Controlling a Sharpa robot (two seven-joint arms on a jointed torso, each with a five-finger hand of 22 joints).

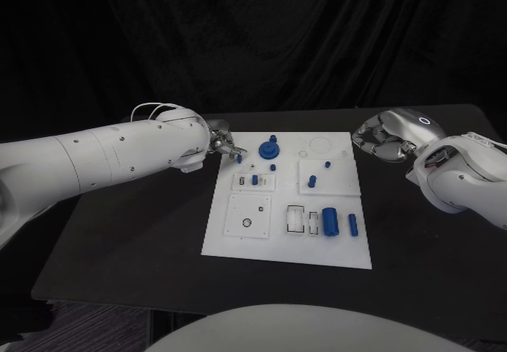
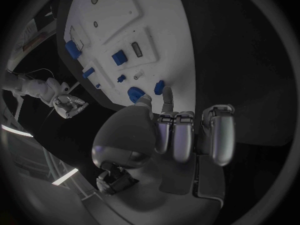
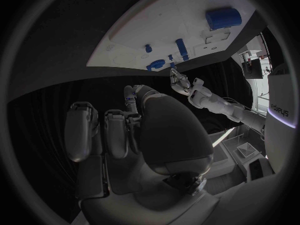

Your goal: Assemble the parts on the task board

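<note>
The white task board [image 1: 327,249] lies in the middle of the table, also seen in the left wrist view [image 2: 156,15] and the right wrist view [image 3: 162,30]. My left hand [image 1: 222,143] hovers at the board's far left corner. One finger is stretched out beside a small blue peg [image 1: 239,157] [image 2: 159,87] and the others are curled. It does not grip the peg. A round blue knobbed part [image 1: 270,149] stands just right of the peg. My right hand [image 1: 382,139] hangs off the far right corner, fingers curled in, nothing visibly held.
Small blue pieces [image 1: 313,180] dot the board's far half. A blue cylinder [image 1: 330,221] and a thin blue rod [image 1: 353,224] lie at its near right. The black table [image 1: 127,242] spreads around the board. The right hand [image 2: 70,105] appears in the left wrist view.
</note>
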